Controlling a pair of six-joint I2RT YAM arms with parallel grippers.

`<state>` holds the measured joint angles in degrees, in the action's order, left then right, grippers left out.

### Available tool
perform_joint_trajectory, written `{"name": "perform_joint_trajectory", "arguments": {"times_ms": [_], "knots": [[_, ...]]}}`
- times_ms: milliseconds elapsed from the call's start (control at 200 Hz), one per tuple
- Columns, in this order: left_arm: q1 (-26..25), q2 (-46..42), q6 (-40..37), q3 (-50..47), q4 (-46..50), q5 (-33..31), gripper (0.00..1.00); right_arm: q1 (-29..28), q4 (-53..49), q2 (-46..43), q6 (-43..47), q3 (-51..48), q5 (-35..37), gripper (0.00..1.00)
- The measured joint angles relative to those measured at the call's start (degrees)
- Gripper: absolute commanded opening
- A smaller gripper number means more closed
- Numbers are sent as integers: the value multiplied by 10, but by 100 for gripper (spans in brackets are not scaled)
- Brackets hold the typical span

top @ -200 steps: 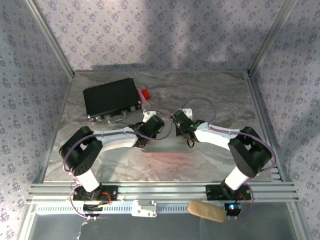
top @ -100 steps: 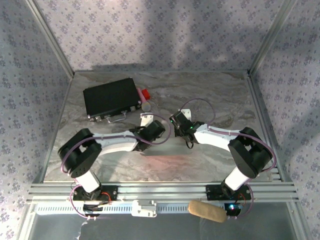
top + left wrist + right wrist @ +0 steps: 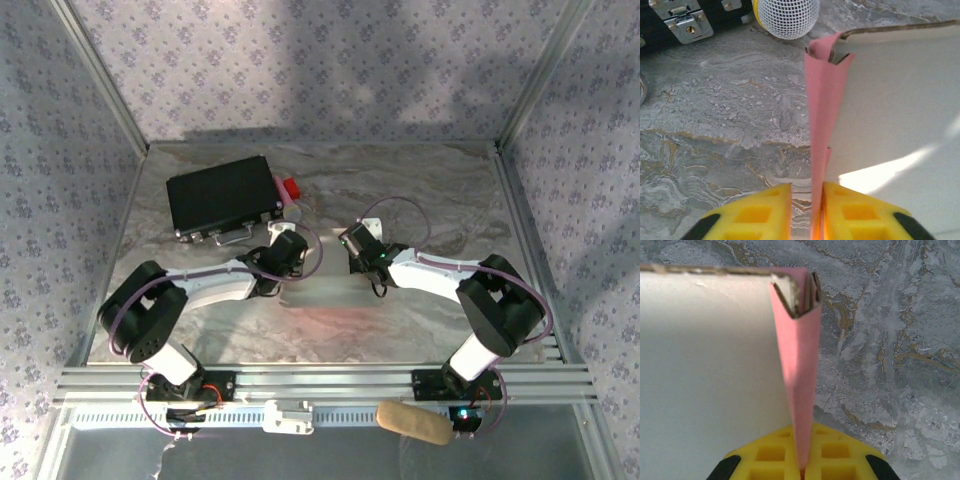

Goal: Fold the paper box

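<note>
Box (image 3: 797, 365) flap sat clenched in right tool (image 3: 802, 462); left tool (image 3: 807, 212) stood slightly parted around another flap, gap on one side.

Bright; soft shadows; glare L wrist.

In the left wrist view we see the paper box (image 3: 890, 100) cut off at the right edge, and the black case (image 3: 685, 20) and mesh ball (image 3: 789, 17) cropped at the top.
</note>
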<state>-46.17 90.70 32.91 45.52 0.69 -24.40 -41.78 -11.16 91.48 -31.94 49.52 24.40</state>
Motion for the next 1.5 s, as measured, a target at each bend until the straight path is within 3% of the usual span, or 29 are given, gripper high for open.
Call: {"name": "perform_joint_trajectory", "arguments": {"times_ms": [30,315,430,460,510,565,695,919,1114,1499], "knots": [[-4,7,-2,10,9,-7,0,0,0,0,0,0,-2,0],[-75,96,64,123,159,-177,0,0,-2,0,0,0,2,0],[-91,106,89,139,191,-211,0,0,-2,0,0,0,2,0],[-91,103,90,137,190,-211,8,0,-2,0,0,0,2,0],[-91,90,80,126,179,-202,27,0,-2,0,0,0,2,0],[-89,66,69,104,165,-191,41,0,-3,-1,0,-1,4,0],[-69,-13,33,59,136,-131,53,2,-8,-3,0,-2,7,0],[-23,-99,5,23,68,-4,56,2,-9,-3,0,-2,9,0],[-3,-104,6,-6,59,55,56,2,-10,-3,0,-2,9,0],[4,-24,5,-9,52,51,43,2,-11,-3,0,-2,9,0]]}}
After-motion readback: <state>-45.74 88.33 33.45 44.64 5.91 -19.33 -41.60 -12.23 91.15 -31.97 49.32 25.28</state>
